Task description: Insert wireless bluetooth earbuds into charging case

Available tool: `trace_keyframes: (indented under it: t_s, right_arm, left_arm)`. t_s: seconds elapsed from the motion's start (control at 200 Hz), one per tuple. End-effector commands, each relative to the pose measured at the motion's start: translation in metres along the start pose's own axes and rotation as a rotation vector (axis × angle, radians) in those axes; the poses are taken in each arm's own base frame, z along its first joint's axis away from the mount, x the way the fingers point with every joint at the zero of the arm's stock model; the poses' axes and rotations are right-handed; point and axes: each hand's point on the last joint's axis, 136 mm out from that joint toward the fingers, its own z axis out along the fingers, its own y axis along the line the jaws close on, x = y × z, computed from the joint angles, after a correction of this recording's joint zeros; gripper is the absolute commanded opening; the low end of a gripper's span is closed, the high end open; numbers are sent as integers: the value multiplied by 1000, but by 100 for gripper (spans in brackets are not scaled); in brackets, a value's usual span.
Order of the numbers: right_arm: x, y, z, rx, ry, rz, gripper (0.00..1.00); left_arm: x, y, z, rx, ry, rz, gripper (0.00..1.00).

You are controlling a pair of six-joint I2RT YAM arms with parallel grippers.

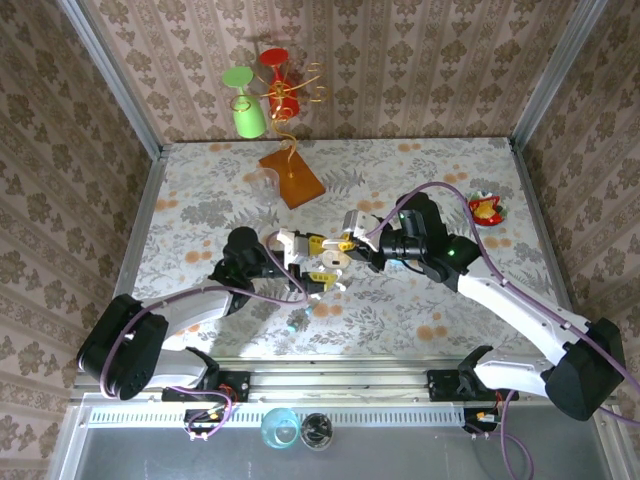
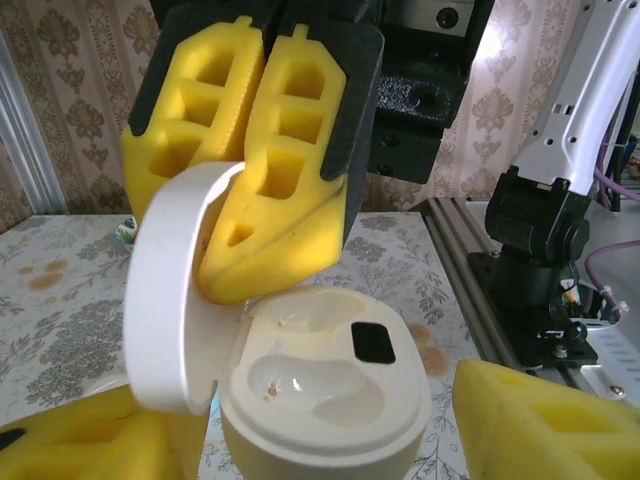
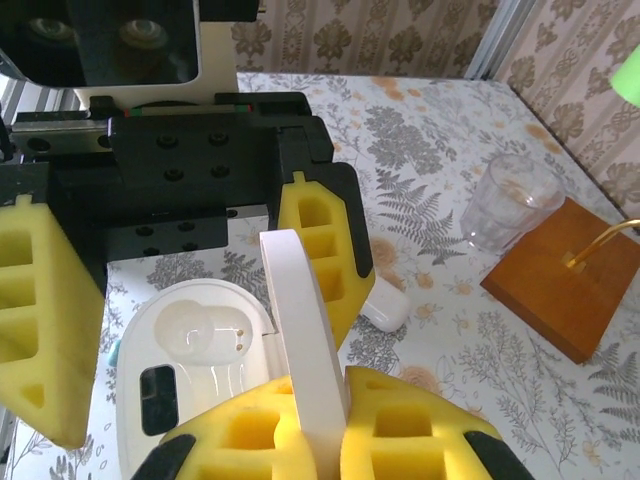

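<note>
Well above the middle of the flowered bench (image 1: 200, 210) the charging case (image 2: 330, 400) is held open, its lid (image 2: 175, 310) raised almost upright on the hinge side. The right tool (image 3: 325, 428) is clenched on that lid, with its two yellow fingers (image 3: 250, 435) pressed flat against either face near the free edge. The left tool (image 2: 305, 435) is released. Its fingers (image 2: 545, 420) stand apart at 3 and 9 o'clock of the case base, and in the left wrist view a bare gap shows on the 3 o'clock side. Inside the case the moulded well (image 2: 300, 385) shows bare white plastic with small brownish contact dots, and a black rectangle (image 2: 372, 342) sits at 1 o'clock of it. In the right wrist view a small white rounded piece, apparently an earbud (image 3: 385, 305), lies on the bench outside the case. It is just beside the left tool's far finger, at 3 o'clock of the lid. Whether any other earbud lies near the case cannot be told. In that same view a clear tumbler (image 3: 510, 205) stands at 2 o'clock of the case, and beside it is a wooden block (image 3: 560, 290) that carries a gold wire stand. From above, a green glass (image 1: 248, 112) and a red glass (image 1: 280, 88) hang at 12 o'clock, and a small red and yellow object (image 1: 486, 208) sits at 2 o'clock near the bench edge.
</note>
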Motion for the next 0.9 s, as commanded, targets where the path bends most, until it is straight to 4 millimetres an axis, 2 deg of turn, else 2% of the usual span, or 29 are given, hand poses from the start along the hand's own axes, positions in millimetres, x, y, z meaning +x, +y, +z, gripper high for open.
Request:
trace_keyframes:
  t_s: [0.0, 0.18, 0.49, 0.895]
  right_arm:
    - [-8, -6, -4, 48, -40, -14, 0]
    - [-11, -7, -3, 49, -55, -3, 0]
    - [-13, -7, -1, 51, -58, 4, 0]
    - [-10, -7, 3, 51, -43, 4, 0]
  left_arm:
    - [0, 7, -1, -27, -15, -3, 70]
    - [-2, 11, 1, -41, -30, -9, 69]
    - [-7, 9, 3, -8, -42, -9, 56]
    - [-8, 9, 3, -2, -47, -19, 53]
